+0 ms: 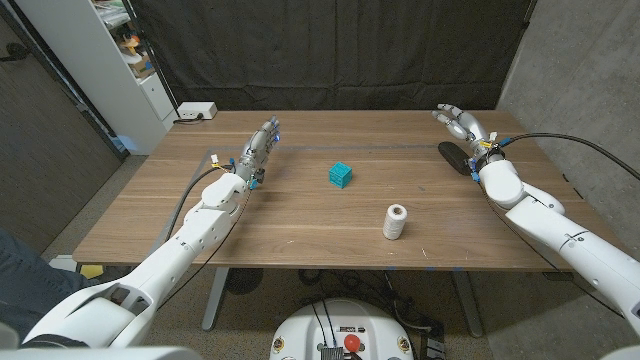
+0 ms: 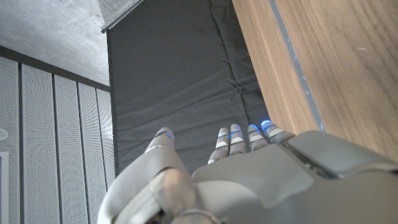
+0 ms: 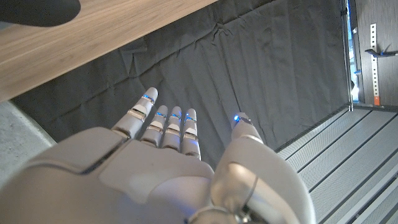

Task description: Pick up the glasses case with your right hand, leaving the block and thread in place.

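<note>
White thread spool (image 1: 396,221) stands upright nearest desk's front edge, right of centre. Teal cube block (image 1: 340,175) mid-desk. Black oval glasses case (image 1: 454,157) lies near right edge, just beside right hand (image 1: 463,125), fingers spread, holding nothing. Left hand (image 1: 259,147) toward far left, fingers straight, empty.

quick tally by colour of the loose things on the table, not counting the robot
teal: 1, the block
white: 2, the spool of thread and the power strip at the far left corner
black: 1, the glasses case beside the right hand
total: 4
</note>
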Controlling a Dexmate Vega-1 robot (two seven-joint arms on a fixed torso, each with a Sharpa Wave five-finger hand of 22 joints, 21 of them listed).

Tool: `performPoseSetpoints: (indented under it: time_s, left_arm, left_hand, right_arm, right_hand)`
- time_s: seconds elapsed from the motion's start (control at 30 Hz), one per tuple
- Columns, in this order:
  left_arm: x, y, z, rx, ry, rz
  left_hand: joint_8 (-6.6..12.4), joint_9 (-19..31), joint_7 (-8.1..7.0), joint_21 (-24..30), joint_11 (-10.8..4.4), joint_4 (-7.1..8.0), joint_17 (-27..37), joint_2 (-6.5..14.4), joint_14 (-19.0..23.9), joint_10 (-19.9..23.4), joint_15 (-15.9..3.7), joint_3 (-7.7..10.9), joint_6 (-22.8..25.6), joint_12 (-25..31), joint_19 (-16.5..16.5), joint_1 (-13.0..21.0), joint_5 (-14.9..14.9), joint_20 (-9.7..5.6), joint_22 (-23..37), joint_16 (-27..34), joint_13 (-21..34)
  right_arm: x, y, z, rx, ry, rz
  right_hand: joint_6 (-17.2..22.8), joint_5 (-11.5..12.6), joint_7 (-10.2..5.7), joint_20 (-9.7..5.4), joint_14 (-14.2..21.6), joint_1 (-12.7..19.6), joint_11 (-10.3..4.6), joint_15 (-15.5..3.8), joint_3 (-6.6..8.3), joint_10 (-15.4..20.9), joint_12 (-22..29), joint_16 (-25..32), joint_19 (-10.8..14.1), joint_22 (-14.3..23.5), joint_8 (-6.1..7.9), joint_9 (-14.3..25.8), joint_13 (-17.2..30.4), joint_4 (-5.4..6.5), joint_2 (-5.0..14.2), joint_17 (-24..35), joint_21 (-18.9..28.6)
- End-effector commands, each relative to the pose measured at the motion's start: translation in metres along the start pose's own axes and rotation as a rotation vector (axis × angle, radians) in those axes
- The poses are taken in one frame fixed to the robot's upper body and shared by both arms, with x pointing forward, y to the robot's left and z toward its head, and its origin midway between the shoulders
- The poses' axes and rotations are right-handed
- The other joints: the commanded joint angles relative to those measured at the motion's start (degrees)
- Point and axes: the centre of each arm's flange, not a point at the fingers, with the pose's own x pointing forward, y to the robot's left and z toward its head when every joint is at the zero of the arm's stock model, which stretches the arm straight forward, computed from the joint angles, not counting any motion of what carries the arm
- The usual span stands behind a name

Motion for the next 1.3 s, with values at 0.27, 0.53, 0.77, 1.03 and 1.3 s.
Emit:
performPoseSetpoints:
  time_s: [0.27,0.53,0.77,1.03,1.3]
  left_arm:
    - [0.0025,-0.0006,0.0042,0.009,-0.006,0.000]
    - [0.0021,-0.0014,0.0037,0.008,-0.005,0.003]
    - [0.0014,-0.0021,0.0046,0.008,-0.006,0.005]
    - [0.0003,-0.0029,0.0045,0.004,-0.005,0.000]
    - [-0.0009,-0.0035,0.0033,0.003,-0.001,-0.003]
  left_hand:
    - [0.11,0.17,-0.04,0.30,-0.03,-0.41,0.16,0.46,0.09,0.30,-0.03,-0.04,0.53,0.15,-0.03,0.02,0.22,0.21,0.18,0.24,0.09]
    - [0.10,0.17,-0.15,0.28,-0.10,-0.47,0.17,0.46,0.09,0.28,-0.09,-0.05,0.55,0.12,-0.09,0.01,0.22,0.42,0.18,0.22,0.09]
    - [0.08,0.16,-0.23,0.25,-0.12,-0.51,0.17,0.46,0.09,0.30,-0.04,-0.06,0.52,0.12,-0.17,-0.01,0.21,0.64,0.19,0.21,0.09]
    - [0.06,0.17,-0.12,0.26,-0.14,-0.56,0.18,0.54,0.10,0.27,-0.04,-0.06,0.49,0.08,-0.20,-0.05,0.22,0.87,0.20,0.20,0.09]
    - [0.10,0.17,-0.27,0.25,-0.19,-0.62,0.19,0.54,0.11,0.29,-0.14,-0.09,0.61,0.07,-0.23,-0.09,0.21,0.82,0.21,0.20,0.10]
  right_arm:
    - [0.0019,-0.0035,0.0026,-0.154,0.011,-0.004]
    - [0.0025,-0.0055,0.0032,-0.206,0.018,-0.004]
    - [0.0022,-0.0067,0.0025,-0.243,0.033,-0.003]
    - [0.0018,-0.0080,0.0028,-0.279,0.061,-0.006]
    - [0.0006,-0.0064,0.0056,-0.331,0.090,-0.004]
  right_hand:
    - [-1.07,0.45,-0.14,0.35,-0.32,1.03,0.23,0.47,0.17,-1.11,-0.26,-0.09,-0.90,0.14,-0.43,0.29,0.09,-0.64,-0.18,-0.08,-0.01]
    - [-1.48,0.46,-0.19,0.67,-0.76,1.40,0.18,0.73,0.20,-1.36,-0.21,-0.23,-1.19,0.14,-0.50,0.30,0.11,-0.94,-0.42,-0.15,-0.01]
    - [-1.81,0.49,-0.25,1.39,-0.88,1.99,0.17,1.01,0.23,-1.73,-0.20,-0.24,-1.31,0.13,-0.51,0.30,0.14,-1.40,-0.88,-0.26,0.07]
    - [-2.00,0.55,-0.32,2.07,-0.40,2.64,0.40,1.76,0.20,-1.66,-0.01,-0.03,-0.99,0.13,-0.45,0.30,0.16,-1.87,-1.53,-0.38,0.30]
    - [-2.29,0.57,-0.44,2.84,-0.33,3.02,0.53,2.57,0.04,-1.68,0.10,0.00,-0.60,0.14,-0.45,0.29,0.17,-2.13,-2.28,-0.46,0.48]
